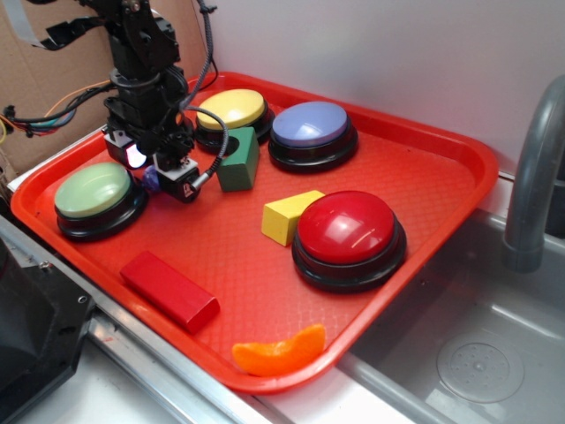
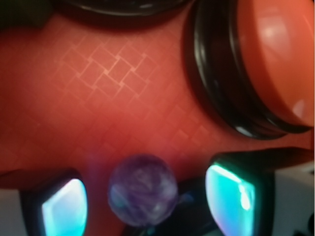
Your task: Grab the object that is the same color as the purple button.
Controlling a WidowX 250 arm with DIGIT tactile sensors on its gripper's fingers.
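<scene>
Two fingers (image 2: 64, 209) of the gripper (image 2: 142, 201) stand apart with the purple ball (image 2: 142, 195) sitting between them at the bottom of the wrist frame, and that loose fit is where trouble could start. The ball seems nearer the left finger than the right one, so when the jaws come together the near finger may touch first and nudge it sideways; being round and smooth, it would likely roll off across the red tray (image 1: 415, 168) instead of being caught. If the gripper sits a little high, the fingers could pinch above the ball's widest part and squirt it downward and out. The tray's woven texture gives little to stop a roll. The close quarters add risk too: in the exterior view the gripper (image 1: 168, 177) hangs low at the left of the frame, just beside the green button (image 1: 93, 190) and near the green block (image 1: 238, 161) and the yellow button (image 1: 231, 109), so a sideways correction could bump one of them. The ball itself is small, far smaller than any button, with a marbled surface of deep purple swirled with paler, milky streaks, slightly glossy. In the exterior view only a patch of purple (image 1: 152, 179) shows between the gripper's fingers. Its colour is a darker cousin of the lavender dome of the purple button (image 1: 310, 124), which stands well apart at the upper middle of the tray.
</scene>
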